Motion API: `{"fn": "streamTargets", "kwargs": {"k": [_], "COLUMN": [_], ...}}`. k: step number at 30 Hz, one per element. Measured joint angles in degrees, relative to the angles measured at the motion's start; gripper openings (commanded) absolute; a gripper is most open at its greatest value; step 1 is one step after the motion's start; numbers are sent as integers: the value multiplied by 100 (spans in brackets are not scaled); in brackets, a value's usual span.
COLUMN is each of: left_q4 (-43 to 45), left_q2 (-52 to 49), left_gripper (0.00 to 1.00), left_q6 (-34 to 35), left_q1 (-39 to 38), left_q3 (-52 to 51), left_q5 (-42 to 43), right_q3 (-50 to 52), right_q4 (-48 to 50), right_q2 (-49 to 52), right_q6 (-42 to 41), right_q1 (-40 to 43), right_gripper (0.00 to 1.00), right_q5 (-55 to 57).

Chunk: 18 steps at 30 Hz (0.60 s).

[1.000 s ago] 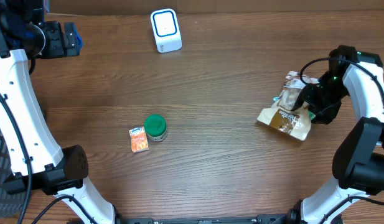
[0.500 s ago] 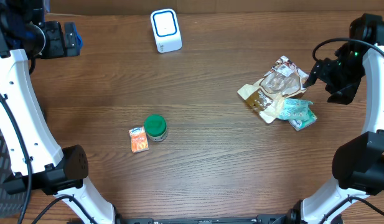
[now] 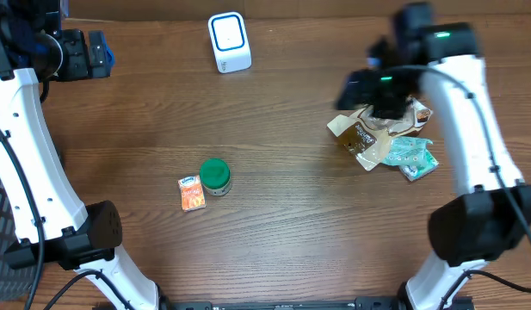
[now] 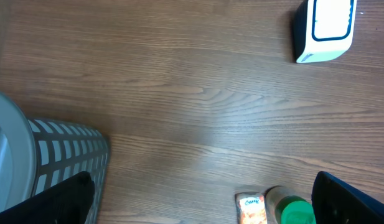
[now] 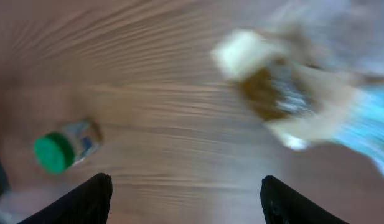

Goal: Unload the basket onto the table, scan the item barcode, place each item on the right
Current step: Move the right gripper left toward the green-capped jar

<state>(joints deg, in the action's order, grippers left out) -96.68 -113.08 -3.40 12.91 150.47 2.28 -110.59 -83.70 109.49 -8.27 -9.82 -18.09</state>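
Note:
The white barcode scanner (image 3: 229,41) (image 4: 322,28) stands at the back of the table. A green-lidded jar (image 3: 215,176) (image 4: 294,210) (image 5: 61,149) and a small orange packet (image 3: 192,193) (image 4: 252,209) lie together left of centre. At the right, a brown snack packet (image 3: 361,138) (image 5: 272,87) and a teal packet (image 3: 409,157) (image 5: 366,130) lie in a loose pile. My right gripper (image 3: 361,86) (image 5: 188,205) hovers blurred above that pile, open and holding nothing. My left gripper (image 3: 86,53) (image 4: 204,208) stays open at the far left, well away from every item.
A grey slatted basket (image 4: 61,162) sits off the table's left edge, below the left gripper. Bare wood stretches between the jar and the right-hand pile.
The right arm let go of the packets, opened wider, and swung up and left over the pile. The packets slid a little left and now lie loose. The left arm is still.

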Motion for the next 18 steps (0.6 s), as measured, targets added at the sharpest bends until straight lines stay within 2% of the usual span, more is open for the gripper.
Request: {"fn": "streamTargets", "kwargs": {"k": [7, 13, 18], "left_q4": [0, -2, 0], "left_q2": [0, 0, 0], "left_gripper": [100, 100, 99], "left_q6": [0, 0, 0], "left_q1": [0, 0, 0], "left_q3": [0, 0, 0], "left_q5": [0, 0, 0], "right_q3": [0, 0, 0], "right_q4": [1113, 1880, 2315], "right_q2": [216, 649, 1049], "right_q6": [46, 76, 79], "right_q1": [-1604, -2765, -3381], "right_gripper": [88, 99, 100], "right_q5": [-96, 302, 787]}}
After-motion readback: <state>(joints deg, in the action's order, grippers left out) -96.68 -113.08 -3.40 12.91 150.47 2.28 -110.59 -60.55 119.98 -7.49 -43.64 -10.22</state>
